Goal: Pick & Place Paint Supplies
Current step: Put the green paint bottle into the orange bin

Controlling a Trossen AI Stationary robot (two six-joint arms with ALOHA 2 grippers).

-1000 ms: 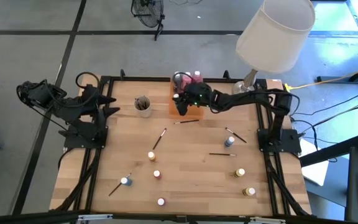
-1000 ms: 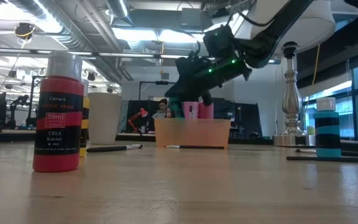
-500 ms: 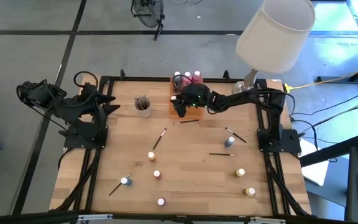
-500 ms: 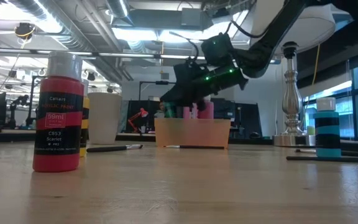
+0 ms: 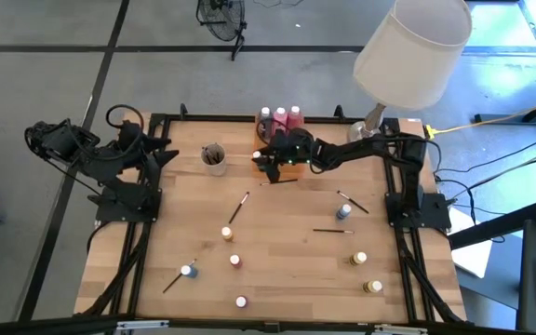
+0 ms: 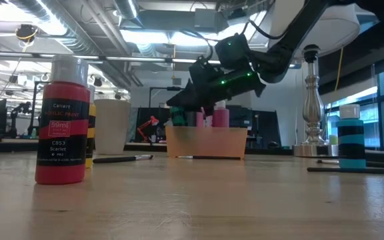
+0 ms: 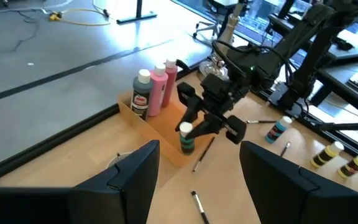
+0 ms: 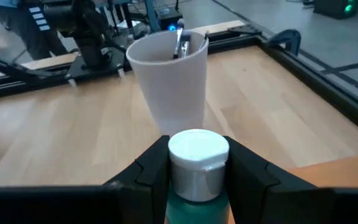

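My right gripper (image 5: 265, 161) is shut on a small teal paint pot with a white cap (image 8: 197, 155), held just above the left end of the translucent orange tray (image 7: 143, 117). Three taller squeeze bottles (image 5: 280, 115) stand in the tray's far end. My left gripper (image 5: 161, 154) is open and empty at the table's left edge; its fingers show in the left wrist view (image 7: 197, 186). Several small pots (image 5: 235, 261) stand and thin brushes (image 5: 238, 207) lie loose on the wooden table. My right gripper pinches the teal pot between its two fingers (image 8: 151, 171), just below the white cap (image 7: 186, 129). The fingers come slanting down from the table's right side. The pot stands upright in the hold, clear of the tray's rim (image 6: 205, 129).
A pale round cup (image 5: 214, 156) with brushes in it stands left of the tray. A lamp with a white shade (image 5: 408, 51) stands at the far right corner. A red bottle (image 6: 60, 120) stands close to the low camera. Bare wood lies in the table's middle.
My right gripper has carried the teal pot a little toward the table's near edge, at the tray's left end, staying shut. The three bottles at the tray's far end now show in full from above.
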